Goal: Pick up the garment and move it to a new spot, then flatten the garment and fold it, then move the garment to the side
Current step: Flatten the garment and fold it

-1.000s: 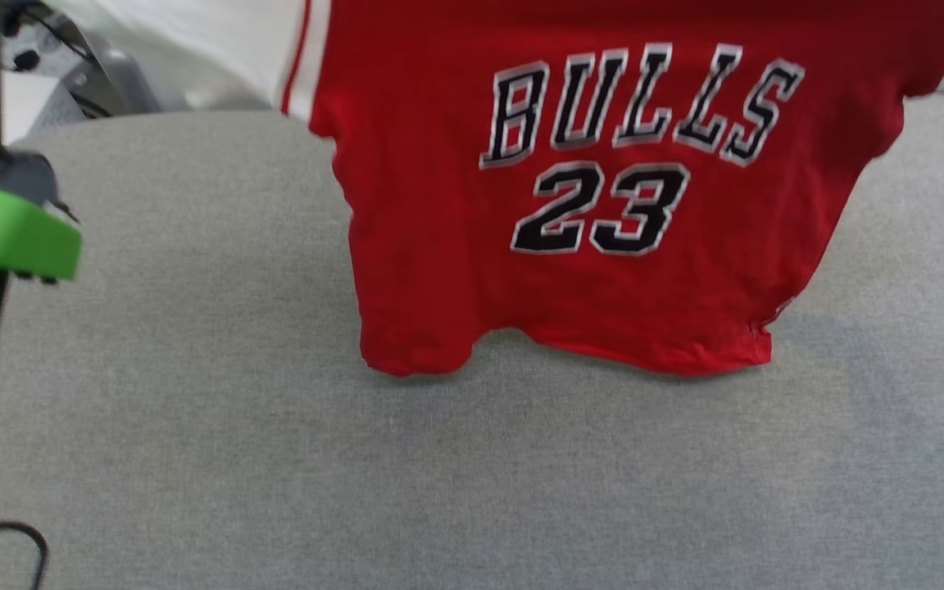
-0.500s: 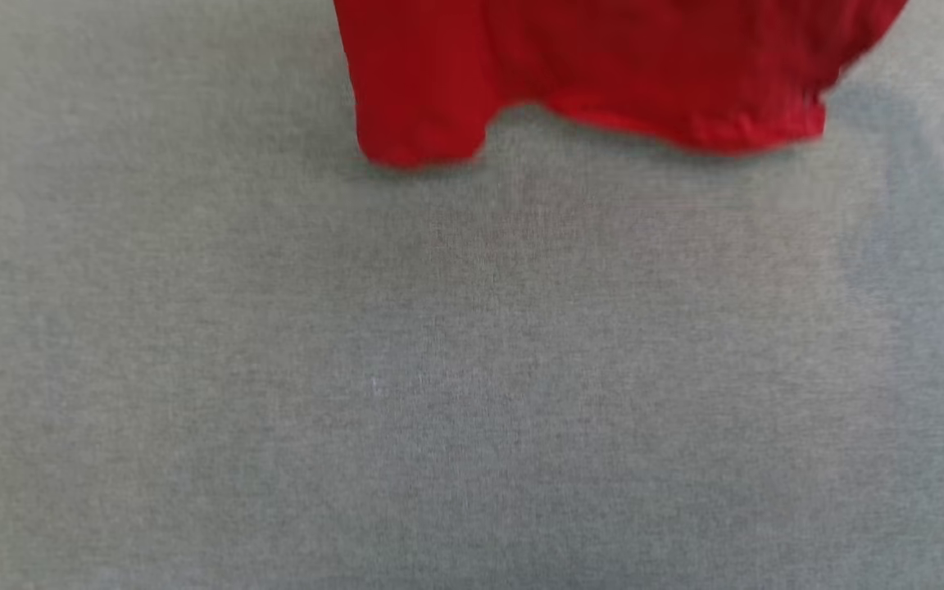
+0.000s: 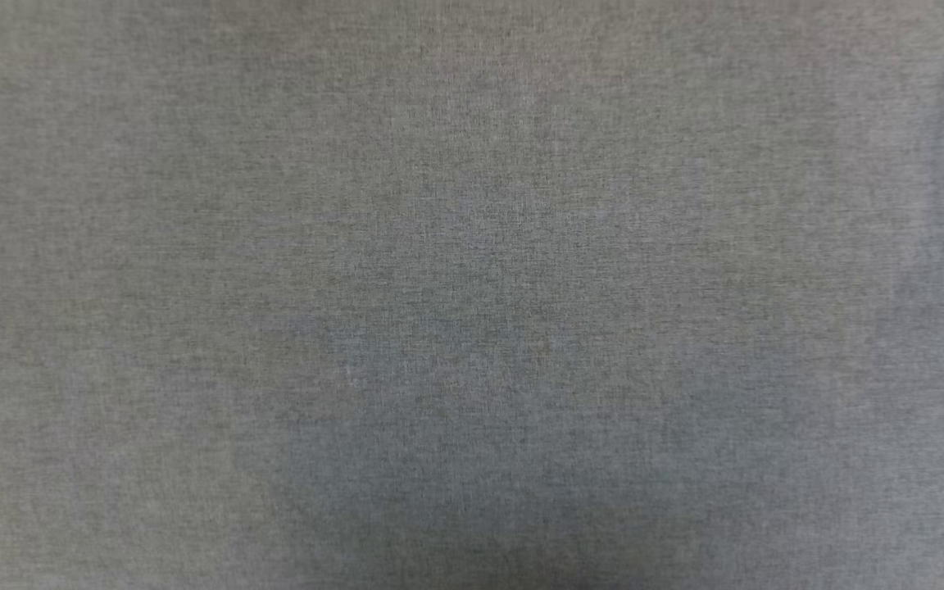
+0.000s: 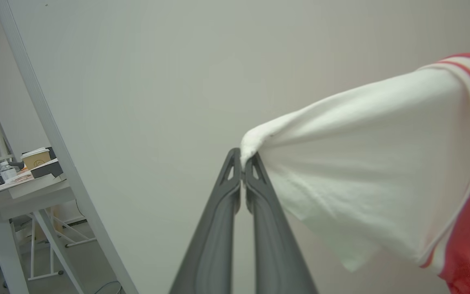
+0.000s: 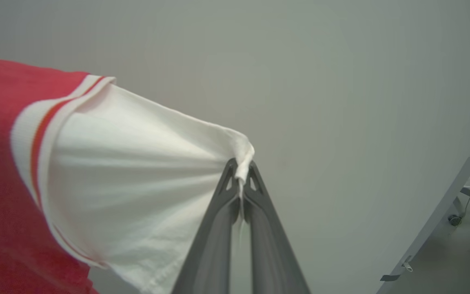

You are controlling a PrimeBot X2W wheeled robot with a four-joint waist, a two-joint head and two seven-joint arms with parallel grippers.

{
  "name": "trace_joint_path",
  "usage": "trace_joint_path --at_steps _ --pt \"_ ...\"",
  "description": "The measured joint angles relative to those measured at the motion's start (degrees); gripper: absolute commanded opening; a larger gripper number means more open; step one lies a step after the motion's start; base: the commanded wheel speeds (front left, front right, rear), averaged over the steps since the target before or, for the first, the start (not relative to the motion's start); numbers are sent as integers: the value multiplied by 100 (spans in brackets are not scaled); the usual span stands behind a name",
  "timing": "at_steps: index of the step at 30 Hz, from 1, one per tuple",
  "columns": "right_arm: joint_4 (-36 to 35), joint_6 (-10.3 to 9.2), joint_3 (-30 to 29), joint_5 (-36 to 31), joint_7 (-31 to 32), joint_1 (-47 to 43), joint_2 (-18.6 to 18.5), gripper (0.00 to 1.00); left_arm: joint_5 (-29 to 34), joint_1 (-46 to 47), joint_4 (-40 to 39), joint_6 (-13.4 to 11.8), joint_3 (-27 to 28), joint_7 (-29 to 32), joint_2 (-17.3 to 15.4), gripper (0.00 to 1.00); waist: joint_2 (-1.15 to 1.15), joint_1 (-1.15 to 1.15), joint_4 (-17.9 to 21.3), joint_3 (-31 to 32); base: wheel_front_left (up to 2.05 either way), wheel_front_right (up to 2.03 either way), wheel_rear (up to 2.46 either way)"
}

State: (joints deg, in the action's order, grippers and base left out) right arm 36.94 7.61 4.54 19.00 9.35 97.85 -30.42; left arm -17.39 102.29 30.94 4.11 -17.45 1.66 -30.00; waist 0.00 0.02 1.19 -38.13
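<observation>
In the left wrist view the left gripper [image 4: 243, 165] rises from the bottom centre with its 2 dark fingers pressed together, pinching the bunched tip of a white sleeve of the garment [image 4: 365, 163]. From that pinch the sleeve fans out taut toward the right of the frame, where red-and-white striped trim meets the red body at the far right edge. Behind it stands a plain pale wall [image 4: 157, 73]. A pale post [image 4: 51, 122] slants from the upper left down to the bottom, and at the lower left a white desk [image 4: 23, 192] carries a brown container [image 4: 36, 158].

In the right wrist view the right gripper [image 5: 242, 167] is clamped on the tip of the other white sleeve at mid-frame. The cloth spreads to the left, through striped trim to red fabric along the left edge. A chair base [image 5: 469, 202] on casters sits at the right edge.

The head view shows a grey woven surface [image 3: 472, 246], darker with shadow across its lower middle.
</observation>
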Motion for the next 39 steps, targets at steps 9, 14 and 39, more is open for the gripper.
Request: trace_joint_path --at_steps 9,14,39 --pt "762 -1 296 1 -689 50 177 0 7 -46 1074 167 -219 -788 232 0 0 -1 -110 -287 0 0 0" --pt "969 -1 454 280 -976 -517 275 0 -136 -761 1427 203 -365 -1174 411 0 0 -1 -163 -198 0 0 0" --pt "160 -7 1715 2892 -720 -5506 -185 0 -1057 -5904 1659 312 -870 -1580 1000 0 0 -2 -267 1817 0 0 0"
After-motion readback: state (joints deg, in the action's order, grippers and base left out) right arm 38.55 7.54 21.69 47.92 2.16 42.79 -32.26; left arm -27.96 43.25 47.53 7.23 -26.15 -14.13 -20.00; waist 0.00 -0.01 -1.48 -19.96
